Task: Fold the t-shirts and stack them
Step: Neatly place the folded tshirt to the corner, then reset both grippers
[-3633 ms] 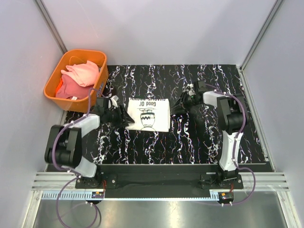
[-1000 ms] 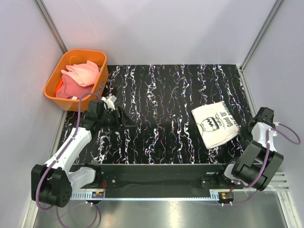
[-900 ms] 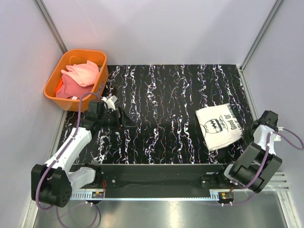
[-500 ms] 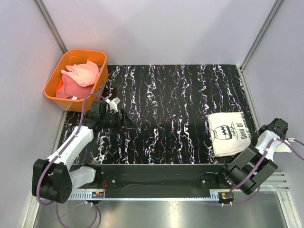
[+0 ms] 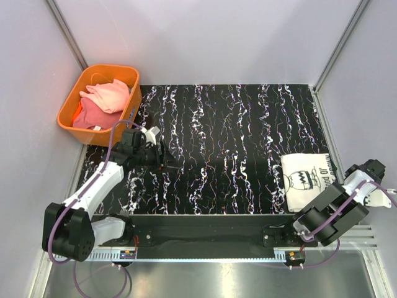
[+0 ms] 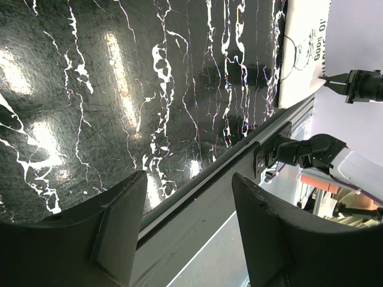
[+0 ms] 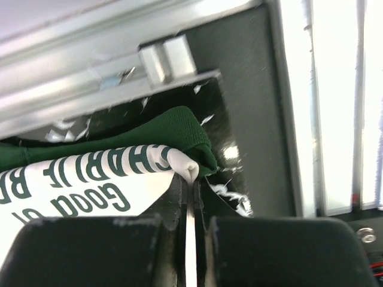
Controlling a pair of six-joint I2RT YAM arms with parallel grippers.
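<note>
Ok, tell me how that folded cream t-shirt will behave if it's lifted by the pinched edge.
Probably floppy: the folded cream t-shirt is soft cloth, and the right gripper pinches only a thin bunched edge, so the layers would likely sag and unfold. It looks light, and should slide easily on the glossy table.

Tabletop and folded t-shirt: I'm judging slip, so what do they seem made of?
Tabletop: hard glossy sheet, black with white marble veining, maybe laminate or vinyl; it mirrors lights in the left wrist view. Folded t-shirt: soft matte knit, likely cotton; its edge creases where pinched.
</note>
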